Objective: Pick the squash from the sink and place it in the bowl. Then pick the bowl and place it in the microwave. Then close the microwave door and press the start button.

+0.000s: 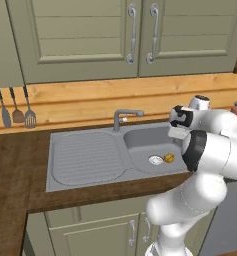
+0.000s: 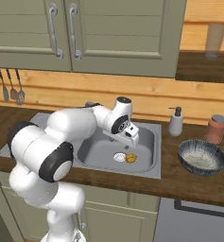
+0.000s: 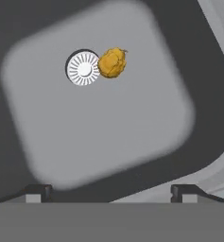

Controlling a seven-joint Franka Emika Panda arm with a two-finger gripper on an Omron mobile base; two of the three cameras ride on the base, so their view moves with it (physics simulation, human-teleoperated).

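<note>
Currently: squash (image 3: 112, 62), upper centre of hand view, touching the drain (image 3: 83, 67) in the sink (image 1: 85, 157). Gripper (image 3: 111, 191) spread wide, empty. Risk: lumpy squash rolls aside if pinched off-centre.

- One squash (image 3: 112, 62)
- One sink (image 1: 85, 160)
- One faucet (image 1: 123, 118)
- One bowl (image 2: 201, 158)
- One soap bottle (image 2: 176, 122)
- One jar (image 2: 215, 128)
- Four hanging tools (image 1: 17, 109)
- Four door handles (image 2: 63, 32)

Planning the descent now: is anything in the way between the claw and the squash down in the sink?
Nothing visible. The open claw looks down into the sink, where the squash lies bare on the basin floor beside the drain.
</note>
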